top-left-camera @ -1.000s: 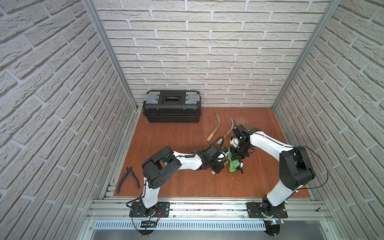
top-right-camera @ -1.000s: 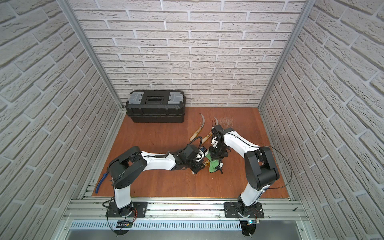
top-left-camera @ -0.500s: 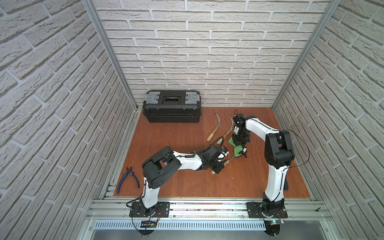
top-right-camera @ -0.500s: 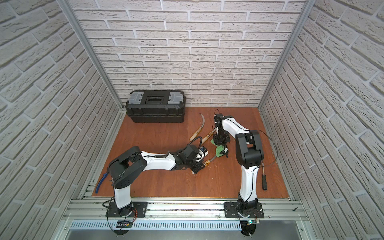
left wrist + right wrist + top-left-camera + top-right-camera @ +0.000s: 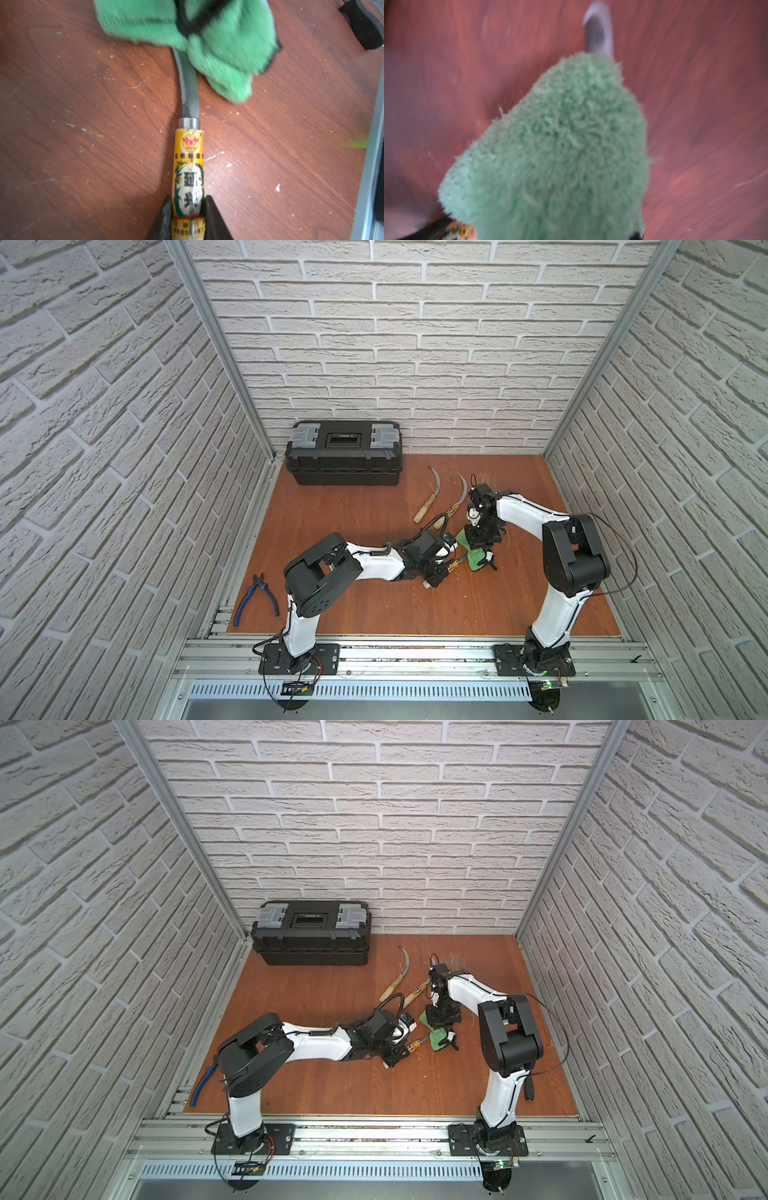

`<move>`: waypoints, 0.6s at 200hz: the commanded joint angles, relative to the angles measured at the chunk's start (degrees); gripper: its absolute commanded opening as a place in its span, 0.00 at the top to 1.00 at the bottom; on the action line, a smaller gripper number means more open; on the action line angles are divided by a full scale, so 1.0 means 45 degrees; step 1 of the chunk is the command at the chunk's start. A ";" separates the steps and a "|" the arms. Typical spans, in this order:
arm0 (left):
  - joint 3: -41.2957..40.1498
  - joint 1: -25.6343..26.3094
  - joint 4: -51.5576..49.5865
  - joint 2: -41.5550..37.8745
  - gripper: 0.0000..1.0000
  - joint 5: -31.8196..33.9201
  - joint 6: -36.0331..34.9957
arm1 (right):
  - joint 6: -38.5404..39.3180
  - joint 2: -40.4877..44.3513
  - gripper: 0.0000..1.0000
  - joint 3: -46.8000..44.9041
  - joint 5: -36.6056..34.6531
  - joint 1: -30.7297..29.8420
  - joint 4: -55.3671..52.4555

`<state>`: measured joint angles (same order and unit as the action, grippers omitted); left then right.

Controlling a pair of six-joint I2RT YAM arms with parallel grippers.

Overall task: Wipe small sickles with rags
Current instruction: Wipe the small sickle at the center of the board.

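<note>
The sickle (image 5: pixel 188 149) lies flat just right of mid-table, its handle clamped in the left gripper (image 5: pixel 188 205). The right gripper (image 5: pixel 479 546), closed on the rag (image 5: pixel 207 41), presses it over the blade. I judge I'm mid-wipe; next I need a steady stroke along the curve to the tip.

Yellow printed paper label (image 5: pixel 188 158) round the wooden handle of a grey-bladed sickle (image 5: pixel 190 97), red crown-like emblem (image 5: pixel 189 141), two large black Chinese characters, blurred, small print unreadable
</note>
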<state>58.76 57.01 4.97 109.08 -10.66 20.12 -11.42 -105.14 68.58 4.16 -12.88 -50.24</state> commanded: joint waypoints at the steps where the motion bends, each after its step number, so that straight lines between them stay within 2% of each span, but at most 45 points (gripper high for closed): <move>1: -0.0061 -0.0150 -0.0654 0.0465 1.00 0.0492 -0.0057 | -0.0407 0.0046 0.97 -0.1787 0.1438 -0.1053 -0.0428; 38: 0.0049 -0.0143 -0.0677 0.0529 1.00 0.0512 -0.0002 | -0.1472 0.1606 0.98 -0.3532 0.2581 -0.1417 0.1115; 69: 0.0114 -0.0147 -0.0886 0.0478 0.85 0.0274 -0.0013 | -0.1892 0.3225 0.97 -0.3814 0.2786 -0.1075 0.1267; 101: 0.0576 -0.0148 -0.1747 0.0505 0.69 0.0149 -0.0308 | -0.2019 0.4940 0.97 -0.3823 0.2515 0.0227 0.0993; 120: 0.1038 -0.0149 -0.2453 0.0633 0.65 0.0241 -0.0517 | -0.1997 0.5761 0.97 -0.3991 0.2257 0.0684 0.1142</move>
<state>61.39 56.95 1.02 109.67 -10.63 19.38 -19.38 -84.23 51.09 14.50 -12.34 -44.60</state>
